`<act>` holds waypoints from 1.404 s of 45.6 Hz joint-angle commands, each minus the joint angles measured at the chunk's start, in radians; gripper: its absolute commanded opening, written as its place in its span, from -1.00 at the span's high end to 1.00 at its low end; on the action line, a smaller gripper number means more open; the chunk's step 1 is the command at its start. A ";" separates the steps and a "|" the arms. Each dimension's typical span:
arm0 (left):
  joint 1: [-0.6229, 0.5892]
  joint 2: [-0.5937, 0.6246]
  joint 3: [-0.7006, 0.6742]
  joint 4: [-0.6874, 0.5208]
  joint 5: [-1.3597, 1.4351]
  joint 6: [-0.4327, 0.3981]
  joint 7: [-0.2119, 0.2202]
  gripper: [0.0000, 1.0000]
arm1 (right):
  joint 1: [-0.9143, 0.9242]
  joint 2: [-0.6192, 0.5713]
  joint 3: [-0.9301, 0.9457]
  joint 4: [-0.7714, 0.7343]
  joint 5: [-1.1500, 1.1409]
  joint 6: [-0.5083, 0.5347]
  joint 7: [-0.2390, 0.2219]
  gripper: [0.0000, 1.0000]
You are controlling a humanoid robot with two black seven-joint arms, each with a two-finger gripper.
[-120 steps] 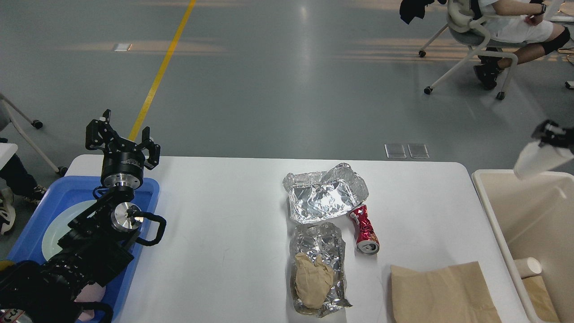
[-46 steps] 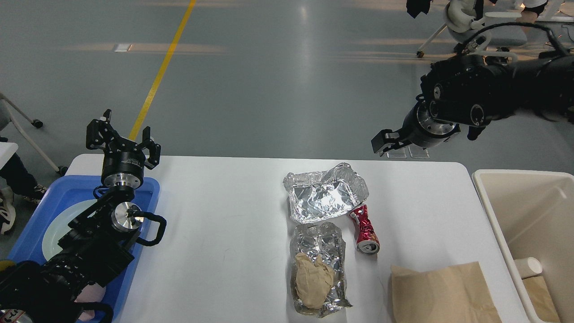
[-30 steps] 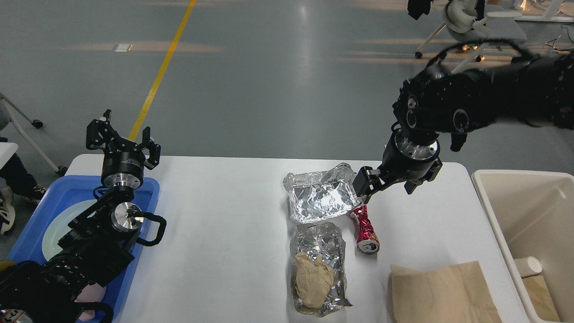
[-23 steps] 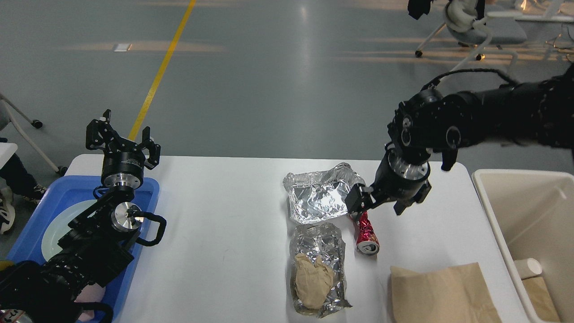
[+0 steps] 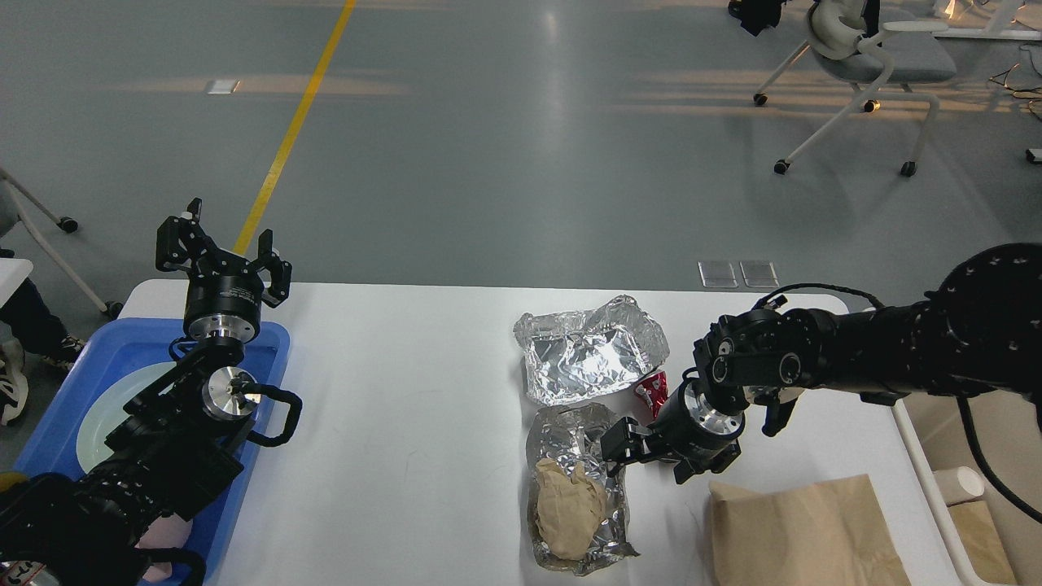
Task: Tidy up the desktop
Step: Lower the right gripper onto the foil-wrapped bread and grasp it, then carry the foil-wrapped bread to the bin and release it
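The white desktop point(image 5: 407, 407) holds a crumpled foil tray point(image 5: 590, 358), a flatter foil sheet point(image 5: 570, 443) with a brown paper wad point(image 5: 568, 509) on it, a crushed red can point(image 5: 650, 389) and a brown paper bag point(image 5: 806, 529). My right gripper point(image 5: 651, 456) is low over the can, jaws apart, one finger point(image 5: 617, 440) at the foil sheet's edge. Only the can's far end shows; the rest is hidden under the gripper. My left gripper point(image 5: 221, 254) is open and empty, raised over the far end of the blue tray point(image 5: 49, 439).
The blue tray at the left holds a pale plate point(image 5: 102, 419). A cream bin point(image 5: 989, 456) stands off the table's right edge with a paper cup point(image 5: 962, 485) inside. An office chair point(image 5: 863, 57) stands on the floor far right.
My right arm swung in from the bin side, came down past the foil tray and now sits low over the red can. The left arm has not moved.
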 commanded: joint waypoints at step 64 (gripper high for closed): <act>0.000 0.000 0.000 0.000 0.000 -0.001 0.000 -0.93 | 0.089 -0.209 0.145 0.064 0.006 0.133 -0.003 1.00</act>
